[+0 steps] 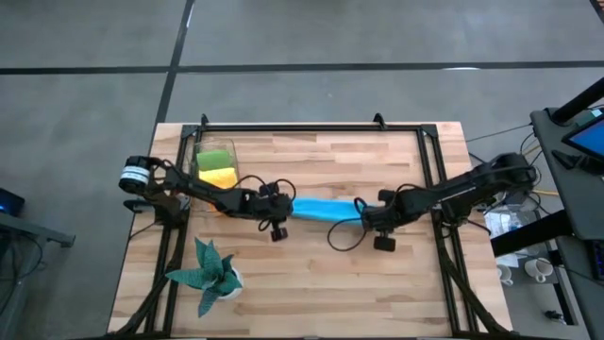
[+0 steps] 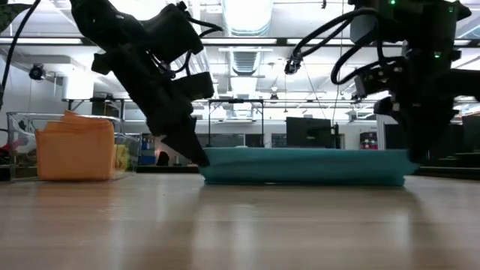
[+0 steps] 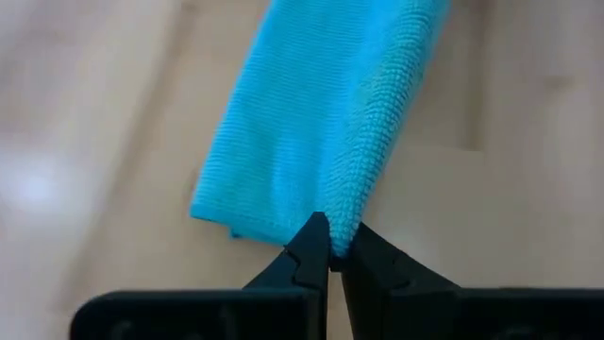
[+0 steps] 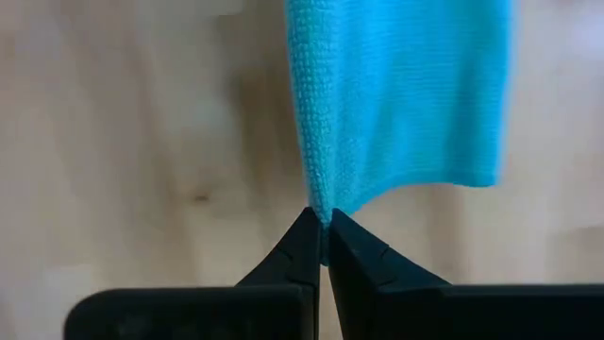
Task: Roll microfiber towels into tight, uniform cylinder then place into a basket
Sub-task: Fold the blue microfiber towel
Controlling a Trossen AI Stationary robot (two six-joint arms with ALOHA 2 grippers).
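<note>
A bright blue towel (image 1: 324,209), folded into a long narrow strip, is held over the table's middle between my two grippers. My left gripper (image 1: 286,208) is shut on its left end; my right gripper (image 1: 362,213) is shut on its right end. The clear basket (image 1: 215,162) stands at the far left and holds a lime green towel (image 1: 216,156), a yellow towel (image 1: 220,176) and an orange one (image 2: 73,147). My left gripper pinches a corner of the folded edge (image 3: 338,225) at the strip's left end between its two fingertips, slanting down from the table's left. The strip is held just over the table. My right gripper pinches a corner (image 4: 319,210) of the strip's right end between its two fingertips, pointing down. The strip is stretched just above the table (image 2: 304,166).
A dark teal plant (image 1: 209,274) in a white pot stands near the front left. A black metal frame (image 1: 311,127) runs round the table. Bare wood lies in front of the strip and behind it.
</note>
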